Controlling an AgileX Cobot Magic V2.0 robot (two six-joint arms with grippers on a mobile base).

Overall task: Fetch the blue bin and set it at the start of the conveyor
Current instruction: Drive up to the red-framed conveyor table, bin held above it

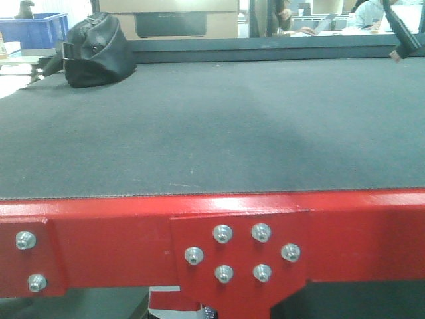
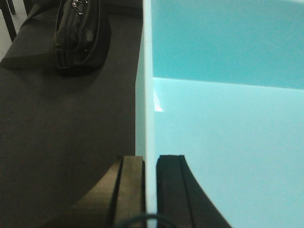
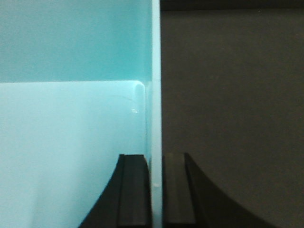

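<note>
I have the left end effector (image 2: 150, 159) pinching the left wall of the blue bin (image 2: 228, 142), and the right end effector (image 3: 154, 159) pinching its right wall. The conveyor belt (image 1: 212, 126) shows on either side of the bin, with a black bag (image 1: 96, 53) at far left.

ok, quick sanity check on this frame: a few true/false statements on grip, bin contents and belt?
1. The left gripper and right gripper each have a wall of the blue bin between their fingers. True.
2. The bin holds parts. False: the inside seen from both wrists is bare.
3. A black bag lies on the belt. True.
4. The belt's edge is yellow metal. False: the frame is red.
5. The front view shows the bin. False: it is out of that view.
</note>
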